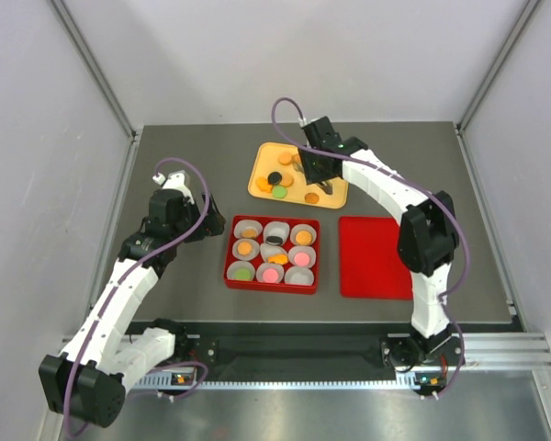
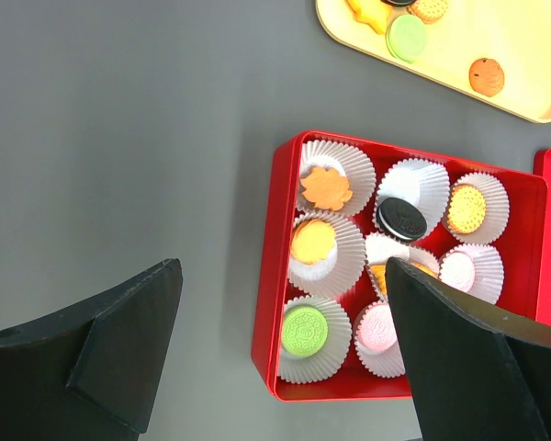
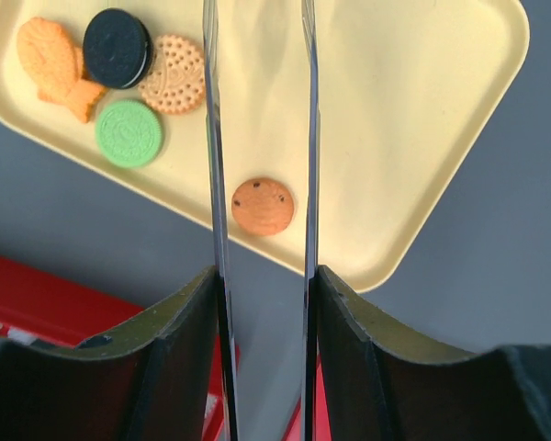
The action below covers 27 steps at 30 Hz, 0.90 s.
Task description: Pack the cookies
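Observation:
Several cookies lie on the yellow tray (image 1: 260, 162): a black one (image 1: 275, 177), a green one (image 1: 279, 192) and orange ones. My right gripper (image 1: 312, 170) hovers over the tray, shut on metal tongs (image 3: 211, 138) whose two blades stand apart. An orange cookie (image 3: 263, 206) lies between the blades below them. A green cookie (image 3: 129, 133) and a black cookie (image 3: 117, 47) lie to its left. The red box (image 1: 229, 253) holds white paper cups, most with a cookie, such as a green one (image 2: 305, 331). My left gripper (image 2: 283, 271) is open and empty, above the box's left edge.
A flat red lid (image 1: 375, 257) lies right of the red box. The yellow tray also shows in the left wrist view (image 2: 523, 55) beyond the box (image 2: 266, 303). Grey walls enclose the dark table on three sides.

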Tool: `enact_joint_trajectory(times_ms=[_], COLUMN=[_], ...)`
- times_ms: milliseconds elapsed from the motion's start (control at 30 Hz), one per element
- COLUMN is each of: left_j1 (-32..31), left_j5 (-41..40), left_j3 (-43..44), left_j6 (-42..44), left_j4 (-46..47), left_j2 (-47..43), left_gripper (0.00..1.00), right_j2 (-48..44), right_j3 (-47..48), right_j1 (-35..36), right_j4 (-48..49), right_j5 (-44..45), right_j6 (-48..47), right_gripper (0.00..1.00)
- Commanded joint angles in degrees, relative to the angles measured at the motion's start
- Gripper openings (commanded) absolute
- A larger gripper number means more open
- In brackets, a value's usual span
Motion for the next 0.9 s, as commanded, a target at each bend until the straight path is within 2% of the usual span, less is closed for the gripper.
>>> enact_joint_trajectory(times_ms=[0,300,867], left_j1=[0.46,0.46,0.55], left_j5=[0.09,0.01,0.01], left_j3=[-0.39,-0.39,-0.22], left_j6=[0.28,0.28,0.37], left_j4=[3.17,3.26,3.17], left_j2=[-0.43,-0.43,-0.08], left_gripper=[0.97,0.97,0.97], right_j2=[2.68,9.1,11.82], right_j3=[5.01,9.59,11.0], right_j1=[-0.41,-0.94,-2.52], right_j4=[2.41,2.76,3.73], right_j5=[3.03,2.94,0.49], right_j6=[-1.01,-1.36,-0.22], right_gripper=[0.44,0.44,0.43])
